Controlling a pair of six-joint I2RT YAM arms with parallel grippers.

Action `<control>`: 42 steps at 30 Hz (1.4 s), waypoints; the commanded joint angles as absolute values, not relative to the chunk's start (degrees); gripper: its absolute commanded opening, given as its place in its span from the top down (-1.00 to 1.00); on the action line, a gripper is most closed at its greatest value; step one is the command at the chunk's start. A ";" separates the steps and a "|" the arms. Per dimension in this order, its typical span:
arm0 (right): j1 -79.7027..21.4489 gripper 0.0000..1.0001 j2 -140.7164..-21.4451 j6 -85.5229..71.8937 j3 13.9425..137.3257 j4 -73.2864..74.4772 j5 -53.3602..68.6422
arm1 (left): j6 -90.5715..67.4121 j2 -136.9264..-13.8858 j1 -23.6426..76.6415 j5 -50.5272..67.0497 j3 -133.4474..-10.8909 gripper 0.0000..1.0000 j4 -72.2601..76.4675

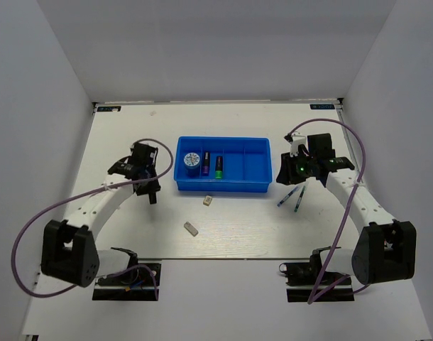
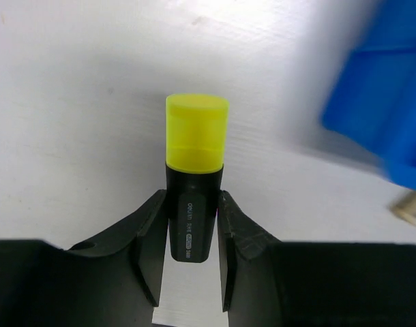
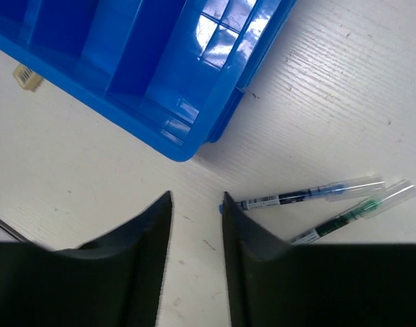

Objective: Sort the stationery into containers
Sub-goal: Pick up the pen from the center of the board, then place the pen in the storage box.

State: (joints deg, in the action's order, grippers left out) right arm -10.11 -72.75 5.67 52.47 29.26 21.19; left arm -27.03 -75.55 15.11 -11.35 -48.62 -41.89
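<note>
At the middle left of the top view, the left gripper point(image 2: 192, 197) hangs over the white table point(image 1: 124, 131), left of the tray. Its fingers are clamped on the black barrel of a yellow-capped marker point(image 2: 197, 129), and the cap sticks out past the fingertips.

The blue tray point(image 1: 223, 141) lies at the frame's centre. A round blue-and-white disc point(image 1: 191, 159) lies in its leftmost compartment. Beside it lie a purple-ended marker point(image 1: 204, 163) and a green-ended marker point(image 1: 218, 166); the view is too small to be sure whether a divider runs between them. The two right compartments show only blue floor.

Just below the tray's near wall lies one eraser point(image 1: 208, 200), with a second eraser point(image 1: 191, 228) lower and a little left.

Off the tray's lower right corner lie a blue pen point(image 3: 310, 194) and a green pen point(image 3: 358, 212), side by side on the table. The right gripper point(image 3: 196, 197) hovers beside them, its fingers apart with nothing between them.
</note>
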 commanded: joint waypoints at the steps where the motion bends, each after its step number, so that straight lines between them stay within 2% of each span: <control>1: -9.84 0.36 -71.98 6.15 54.76 29.88 22.59 | -25.75 -68.83 19.07 -13.80 -55.54 0.98 -44.73; 2: -9.76 0.46 -71.81 5.98 54.67 29.62 22.67 | -25.66 -68.64 21.07 -13.45 -59.98 0.98 -45.17; 3: -9.84 0.46 -71.72 6.06 54.67 29.62 22.68 | -25.75 -68.73 21.70 -12.93 -60.03 0.98 -45.00; 5: -9.76 0.68 -71.54 5.98 54.67 29.62 22.76 | -25.49 -69.69 22.85 -9.95 -63.01 0.98 -41.50; 6: -9.76 1.00 -71.63 5.98 54.58 29.62 22.76 | -25.31 -73.18 25.29 -7.58 -64.15 0.98 -37.13; 8: -9.76 1.00 -71.63 6.50 54.67 29.70 22.50 | -24.52 -74.52 27.14 -5.63 -66.70 0.98 -36.31; 13: -9.76 1.00 -71.19 6.42 54.41 29.27 20.75 | -25.66 -86.55 29.62 -5.10 -74.95 0.98 -31.12; 19: -9.67 1.00 -70.58 6.06 54.14 28.48 17.93 | -27.16 -97.80 31.11 -6.59 -82.87 0.87 -30.23; 29: -9.67 1.00 -70.93 5.71 54.14 28.56 17.58 | -28.30 -105.64 33.40 -6.77 -87.19 0.73 -29.18; 32: -9.49 0.85 -71.10 5.71 54.23 28.56 17.67 | -28.30 -106.78 34.10 -6.77 -87.80 0.47 -29.18; 33: -9.58 0.74 -71.10 5.80 54.23 28.56 17.67 | -28.39 -106.79 34.10 -6.77 -87.72 0.39 -29.09; 34: -9.49 0.69 -71.36 5.89 54.23 28.56 17.67 | -28.48 -107.05 34.28 -6.85 -87.71 0.09 -29.09; 35: -9.58 0.62 -71.37 5.89 54.23 28.74 17.75 | -28.48 -107.14 34.45 -6.86 -87.71 0.00 -28.92; 38: -9.41 0.36 -71.63 6.06 54.75 29.53 17.75 | -28.48 -107.14 34.36 -7.20 -87.36 -0.21 -29.27; 42: -8.88 0.32 -71.80 6.06 55.02 29.44 17.40 | -28.13 -106.09 34.28 -7.47 -88.15 -0.33 -29.53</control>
